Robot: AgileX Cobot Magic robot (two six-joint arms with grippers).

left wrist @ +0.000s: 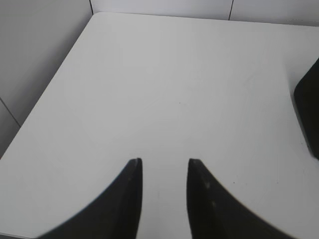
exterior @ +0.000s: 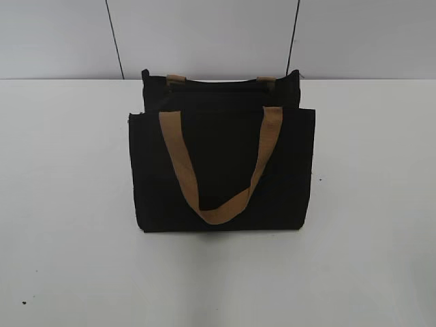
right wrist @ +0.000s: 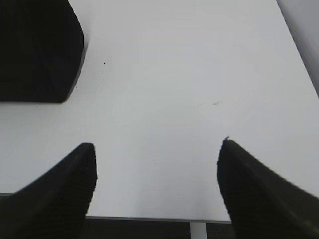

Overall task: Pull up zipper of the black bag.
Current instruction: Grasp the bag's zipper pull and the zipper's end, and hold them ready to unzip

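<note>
Holding both grippers above bare table, we are gripping nothing: the left gripper (left wrist: 164,164) is showing its jaws parted by a narrow gap, and the right gripper (right wrist: 157,149) is showing its jaws spread wide. The white table (exterior: 61,204) is lying under both. The black bag (exterior: 221,163) is standing upright near the table's middle, apart from both grippers; it is appearing at the right edge of the left wrist view (left wrist: 310,114) and at the upper left corner of the right wrist view (right wrist: 35,50). One tan handle (exterior: 218,170) is hanging down its front panel. We cannot make out the zipper in any view.
</note>
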